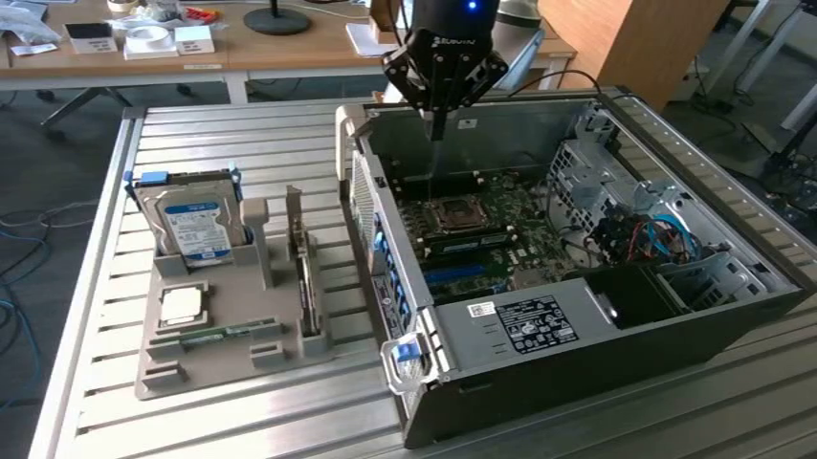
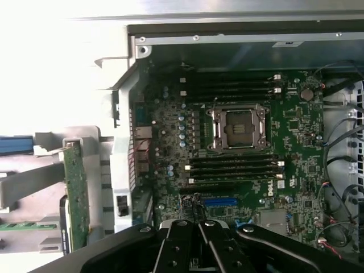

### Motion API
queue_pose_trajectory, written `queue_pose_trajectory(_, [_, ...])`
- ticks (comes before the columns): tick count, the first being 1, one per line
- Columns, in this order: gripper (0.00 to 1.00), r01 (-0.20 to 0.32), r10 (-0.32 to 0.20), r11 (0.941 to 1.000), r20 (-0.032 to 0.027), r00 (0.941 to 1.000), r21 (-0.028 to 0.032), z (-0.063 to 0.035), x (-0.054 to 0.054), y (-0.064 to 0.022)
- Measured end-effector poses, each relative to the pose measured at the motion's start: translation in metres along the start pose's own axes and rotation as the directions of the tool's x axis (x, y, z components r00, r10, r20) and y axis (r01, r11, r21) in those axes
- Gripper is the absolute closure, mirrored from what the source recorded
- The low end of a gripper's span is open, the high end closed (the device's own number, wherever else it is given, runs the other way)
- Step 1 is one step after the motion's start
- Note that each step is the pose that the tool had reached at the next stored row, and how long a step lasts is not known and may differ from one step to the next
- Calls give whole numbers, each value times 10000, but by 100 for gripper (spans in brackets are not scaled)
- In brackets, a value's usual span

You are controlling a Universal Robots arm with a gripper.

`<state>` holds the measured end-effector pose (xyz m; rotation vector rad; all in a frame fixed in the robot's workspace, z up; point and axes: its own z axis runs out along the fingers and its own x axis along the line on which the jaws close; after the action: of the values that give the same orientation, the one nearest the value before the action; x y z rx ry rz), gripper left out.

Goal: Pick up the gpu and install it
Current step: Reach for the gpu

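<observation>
Gripper [image 1: 438,122]: fingers pressed together, nothing held; poised over the open computer case [image 1: 715,316], above the motherboard [image 1: 479,225]. Pale lettering on the gripper body cannot be read.
Gpu [image 1: 304,277]: stood on edge in a slot of the grey tray [image 1: 191,378], on the exterior view's left of the case, well apart from the gripper.
Hard drive [image 1: 195,228]: blue-white label, print illegible; stood in the same tray.
Motherboard marking: "DELL" logo [image 2: 272,185], printed white near the memory slots.
Black label [image 1: 534,320]: fixed inside the case, white text unreadable.
</observation>
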<state>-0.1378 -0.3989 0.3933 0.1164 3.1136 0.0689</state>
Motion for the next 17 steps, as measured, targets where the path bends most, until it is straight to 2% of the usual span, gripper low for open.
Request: queue_pose_trajectory(17, [89, -2, 2, 10000, 0, 10000, 0, -11, 404, -30])
